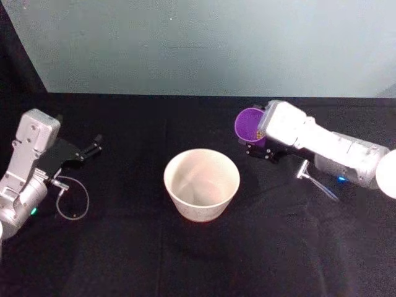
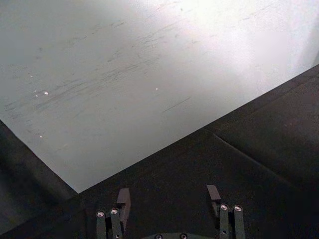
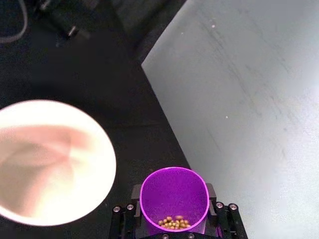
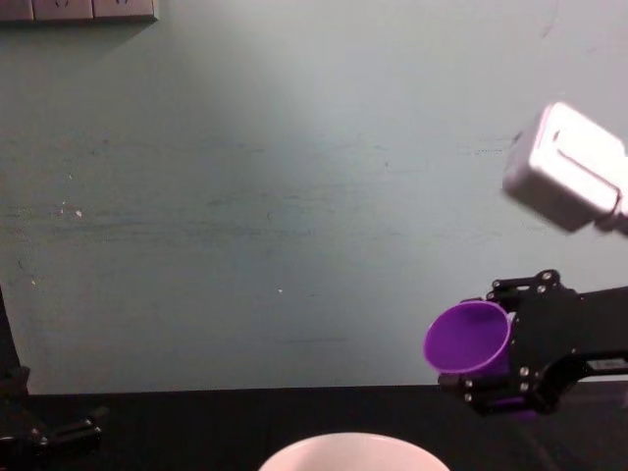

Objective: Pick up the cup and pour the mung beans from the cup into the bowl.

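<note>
1. Gripper on the far left first: my left gripper point(image 1: 93, 147) sits well to the left of the bowl point(image 1: 202, 207), low over the black table point(image 1: 185, 266). In the left wrist view my left gripper point(image 2: 168, 195) has its two fingers point(image 2: 123, 198) spread wide with nothing between them, so it is released. The chest view catches it point(image 4: 59, 432) low down, far left of the bowl.
2. A thin cable loop point(image 1: 73, 201) lies on the table beside my left arm, also left of the bowl and well apart from it.
3. The bowl stands upright in the middle of the table, pale pinkish-white, its wide mouth facing up. The right wrist view looks into it point(image 3: 50, 159), and the chest view shows its rim point(image 4: 343, 446).
4. The cup point(image 1: 249, 122), bright purple, is to the right of the bowl and farther back, apart from it and not over its rim. It is tilted, with its mouth turned toward the bowl. In the chest view the cup point(image 4: 469, 337) sits higher than the bowl's rim. A small heap of mung beans point(image 3: 173, 222) lies inside the cup point(image 3: 173, 186).
5. My right gripper point(image 3: 173, 193) is clenched on the cup, one finger on either side of its body. The chest view shows the gripper point(image 4: 481, 343) reaching in from the right of the bowl.
</note>
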### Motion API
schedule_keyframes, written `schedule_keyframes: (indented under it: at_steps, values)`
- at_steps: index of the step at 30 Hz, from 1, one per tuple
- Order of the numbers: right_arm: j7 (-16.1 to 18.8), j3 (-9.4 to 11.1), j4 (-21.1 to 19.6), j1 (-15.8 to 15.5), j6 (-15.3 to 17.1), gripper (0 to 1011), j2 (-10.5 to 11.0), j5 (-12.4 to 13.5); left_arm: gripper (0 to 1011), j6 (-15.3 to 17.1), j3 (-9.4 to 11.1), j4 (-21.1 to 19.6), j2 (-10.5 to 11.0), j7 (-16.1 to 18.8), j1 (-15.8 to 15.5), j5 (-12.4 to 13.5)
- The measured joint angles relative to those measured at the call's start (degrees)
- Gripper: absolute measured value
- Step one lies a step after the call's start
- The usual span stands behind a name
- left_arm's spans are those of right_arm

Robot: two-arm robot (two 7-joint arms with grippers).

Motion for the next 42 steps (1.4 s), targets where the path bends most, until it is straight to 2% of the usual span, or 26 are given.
schedule_keyframes:
  at_steps: [3,8,11,13,19,23,32,34,35,38,42]
  values:
    - [-0.4,-1.3,-0.3,0.4,0.1,734,0.1,-3.5,1000,0.0,0.0,0.0,0.0,0.0,0.0,0.0]
    - [-0.7,-2.5,-0.7,0.7,-0.1,735,0.1,-7.0,1000,0.0,0.0,0.0,0.0,0.0,0.0,0.0]
    - [-1.1,-3.6,-1.1,0.9,-0.3,735,0.0,-9.9,1000,0.0,0.0,0.0,0.0,0.0,0.0,0.0]
    - [-1.2,-3.8,-1.2,0.9,-0.4,734,-0.1,-10.6,1000,0.0,0.0,0.0,0.0,0.0,0.0,0.0]
    - [-2.2,-5.4,-1.9,1.0,-0.6,734,-0.2,-16.1,1000,0.0,0.0,0.0,0.0,0.0,0.0,0.0]
    - [-2.5,-6.2,-2.1,1.1,-0.7,734,-0.2,-18.8,1000,0.0,0.0,0.0,0.0,0.0,0.0,0.0]
    - [-3.3,-7.6,-2.5,1.2,-1.3,734,-0.4,-24.2,1000,0.0,0.0,0.0,0.0,0.0,0.0,0.0]
    - [-3.7,-8.2,-2.7,1.2,-1.3,734,-0.5,-26.6,1000,0.0,0.0,0.0,0.0,0.0,0.0,0.0]
    - [-3.7,-8.2,-2.7,1.2,-1.3,734,-0.5,-26.6,1000,0.0,0.0,0.0,0.0,0.0,0.0,0.0]
    - [-4.2,-9.0,-3.0,1.2,-1.1,735,-0.6,-29.8,1000,0.0,0.0,0.0,0.0,0.0,0.0,0.0]
    - [-4.6,-9.7,-3.0,1.3,-1.0,734,-0.7,-32.5,1000,0.0,0.0,0.0,0.0,0.0,0.0,0.0]
